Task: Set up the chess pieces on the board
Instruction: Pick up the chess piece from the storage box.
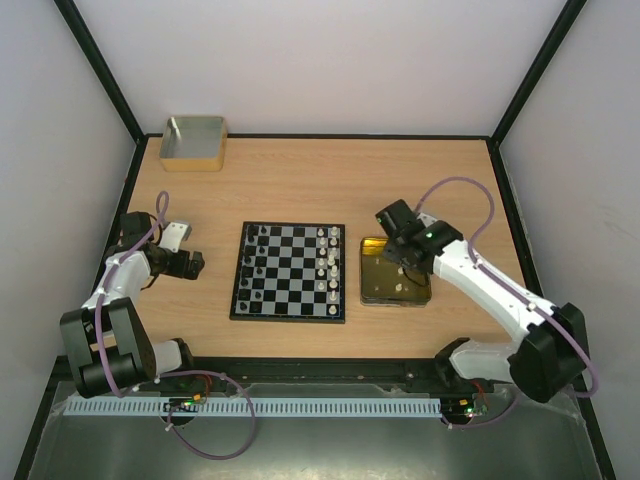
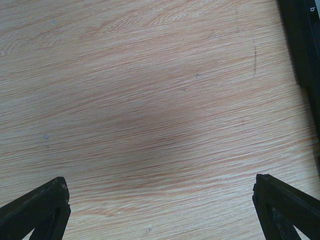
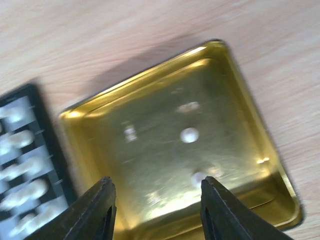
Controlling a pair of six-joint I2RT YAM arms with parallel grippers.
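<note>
The board (image 1: pixel 290 272) lies mid-table, with black chess pieces (image 1: pixel 251 262) on its left columns and cream-white ones (image 1: pixel 325 262) on its right columns. My right gripper (image 1: pixel 400 256) hovers over the gold tin (image 1: pixel 372 292). In the right wrist view it (image 3: pixel 157 187) is open and empty above the tin (image 3: pixel 150 90). Two small white pieces lie inside, one (image 3: pixel 189 135) at the middle and one (image 3: pixel 198 177) by the right fingertip. The board's edge with blurred white pieces (image 3: pixel 20 165) shows at the left. My left gripper (image 1: pixel 195 264) is open and empty over bare table (image 2: pixel 161 182).
A tan box with a grey inside (image 1: pixel 193 142) stands at the back left corner. The board's black border (image 2: pixel 302 45) shows at the top right of the left wrist view. Black frame rails and pale walls bound the wooden table.
</note>
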